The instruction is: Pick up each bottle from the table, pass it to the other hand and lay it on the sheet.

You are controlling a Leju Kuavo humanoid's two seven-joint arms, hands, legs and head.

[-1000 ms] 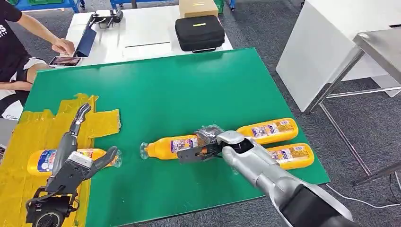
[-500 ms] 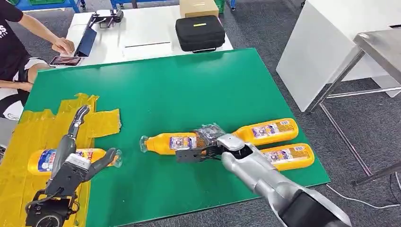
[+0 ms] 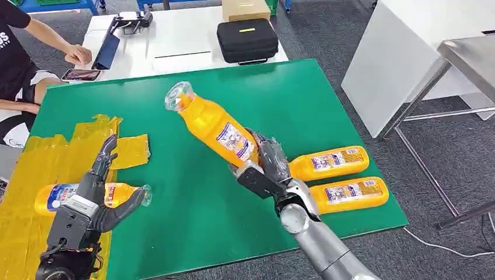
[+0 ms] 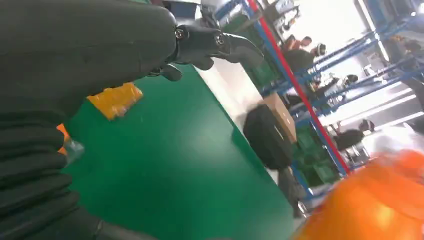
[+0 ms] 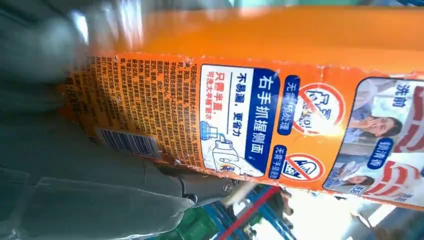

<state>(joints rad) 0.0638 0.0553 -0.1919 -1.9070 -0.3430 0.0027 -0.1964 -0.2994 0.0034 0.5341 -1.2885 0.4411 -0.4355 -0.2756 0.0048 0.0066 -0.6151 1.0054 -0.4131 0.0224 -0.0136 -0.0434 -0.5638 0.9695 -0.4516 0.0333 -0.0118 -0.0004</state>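
Observation:
My right hand point(image 3: 264, 169) grips an orange bottle point(image 3: 213, 123) by its base and holds it above the green table point(image 3: 198, 105), tilted with its clear cap toward the far left. The right wrist view has this bottle's label point(image 5: 260, 120) close up. Two more orange bottles point(image 3: 330, 162) point(image 3: 349, 193) lie side by side near the table's right front edge. Another orange bottle point(image 3: 64, 196) lies on the yellow sheet point(image 3: 35, 169) at the left. My left hand point(image 3: 93, 201) hovers open over that bottle, fingers spread. The left wrist view catches its fingers point(image 4: 210, 45) and an orange blur of the raised bottle point(image 4: 370, 205).
A white table point(image 3: 175, 41) behind carries a black case point(image 3: 246, 39), a cardboard box point(image 3: 245, 8) and a tablet. A person point(image 3: 23, 52) sits at the far left with a phone. A white cabinet point(image 3: 408, 52) and a metal table point(image 3: 467, 58) stand to the right.
My right hand has lifted the middle bottle off the table and swung it up, cap now pointing far left. My left hand has shifted slightly back and stays open.

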